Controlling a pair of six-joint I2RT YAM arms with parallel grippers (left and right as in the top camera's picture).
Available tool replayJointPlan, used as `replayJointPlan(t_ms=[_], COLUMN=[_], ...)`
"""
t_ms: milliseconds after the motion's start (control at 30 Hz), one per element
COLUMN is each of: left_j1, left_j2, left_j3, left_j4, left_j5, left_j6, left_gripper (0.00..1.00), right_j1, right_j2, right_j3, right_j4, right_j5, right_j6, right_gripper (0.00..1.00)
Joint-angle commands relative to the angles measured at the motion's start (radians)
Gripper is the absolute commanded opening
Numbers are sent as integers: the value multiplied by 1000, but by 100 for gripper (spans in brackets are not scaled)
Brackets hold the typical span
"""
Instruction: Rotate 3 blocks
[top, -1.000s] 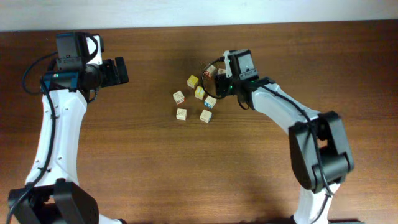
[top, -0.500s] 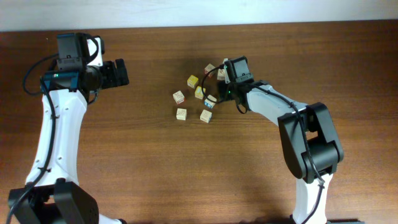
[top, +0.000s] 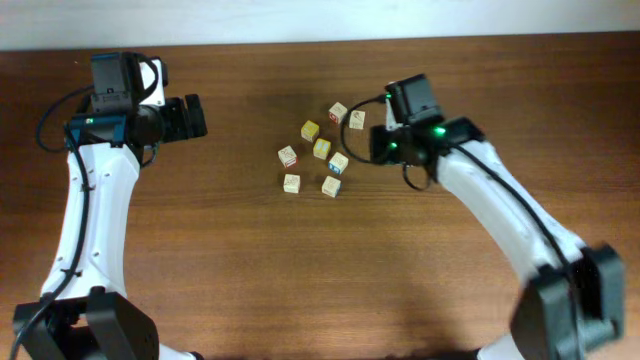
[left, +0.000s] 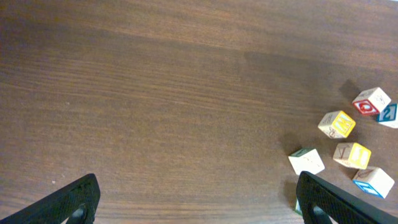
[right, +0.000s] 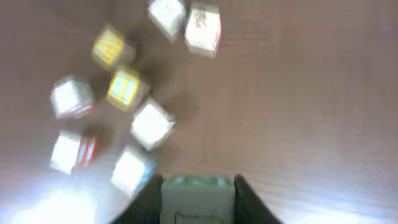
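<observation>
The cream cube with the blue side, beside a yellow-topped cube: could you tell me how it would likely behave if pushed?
The blue-sided cube looks small and wooden, so probably light and stiff. Resting flat on the smooth table, it should slide rather than roll. A yellow-topped cube sits close by, so a push that way would likely nudge it.

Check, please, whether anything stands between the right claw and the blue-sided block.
Nothing visible does: only bare table lies between the right claw and the blue-sided block. The nearest yellow cube sits beyond it, on its far side.
</observation>
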Motion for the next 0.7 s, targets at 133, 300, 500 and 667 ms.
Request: replayJointPlan(t_ms=[133,300,500,667], left_j1=[2,2,2,2], left_j2=[6,6,6,6], left_j3=[18,18,18,18], left_j4=[3,4,4,3], left_j5=[-7,-7,-7,-7], left_j6=[-13,-13,-13,-13], left_gripper=[99,99,99,99], right_j1=[88,90,90,90], right_j2=[-2,-2,48,48], right_j3=[-188,-359,-375,-375], right_j4=[-79,212,193,224], right_j5=[-24,50,80,64], right_j6=[206,261,261,261], right_gripper=[21,18,24,39])
